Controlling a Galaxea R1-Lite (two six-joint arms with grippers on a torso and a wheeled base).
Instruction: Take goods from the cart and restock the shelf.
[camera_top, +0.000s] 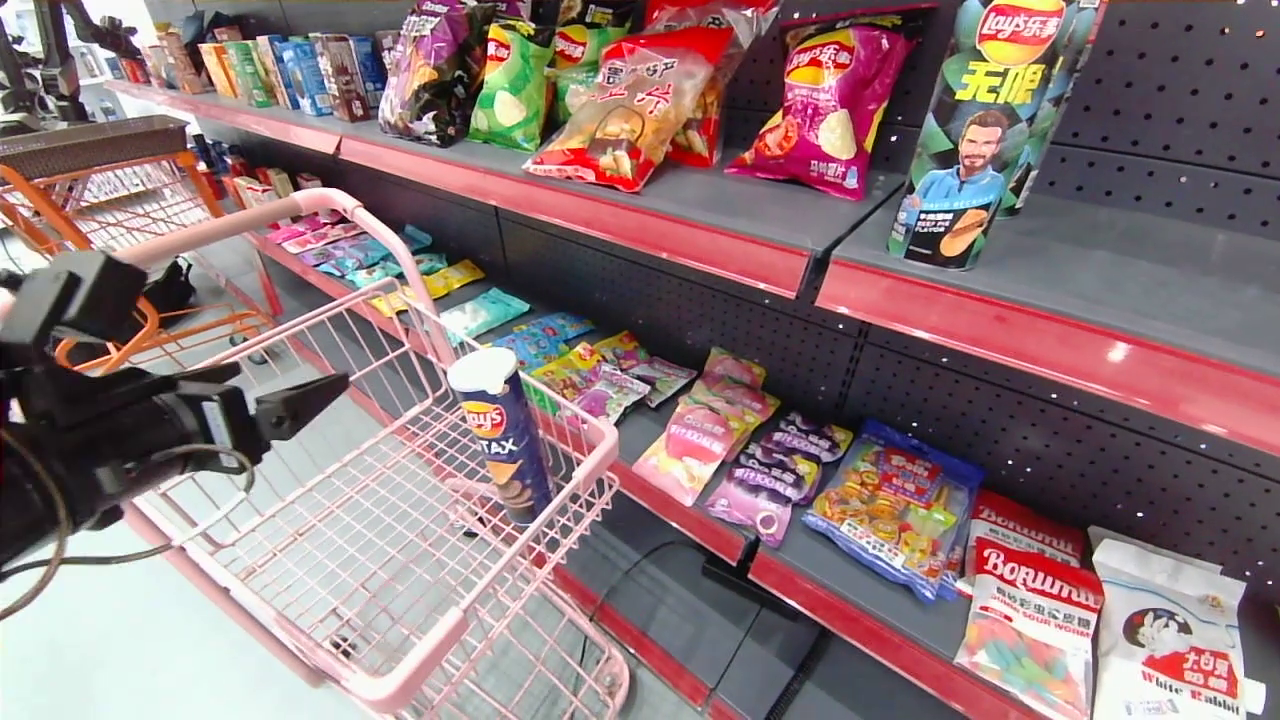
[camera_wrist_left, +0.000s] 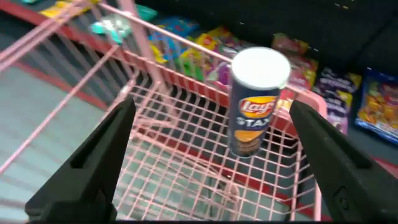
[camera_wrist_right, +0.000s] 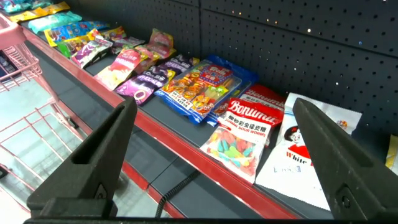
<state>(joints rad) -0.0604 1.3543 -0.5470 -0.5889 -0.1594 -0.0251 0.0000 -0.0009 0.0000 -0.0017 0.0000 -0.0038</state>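
Left gripper (camera_wrist_left: 211, 124) spread wide, empty, hovering above cart (camera_top: 418, 668), aimed at chip can (camera_wrist_left: 256, 102). Can upright inside cart, tucked in corner, perhaps touching mesh. Likely light, rigid, slick tube; squeeze gently, mid-body, below lid.

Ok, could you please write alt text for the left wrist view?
An open left gripper hovers above a pink wire cart, facing an upright blue chip can standing inside it; colourful snack packets lie beyond.
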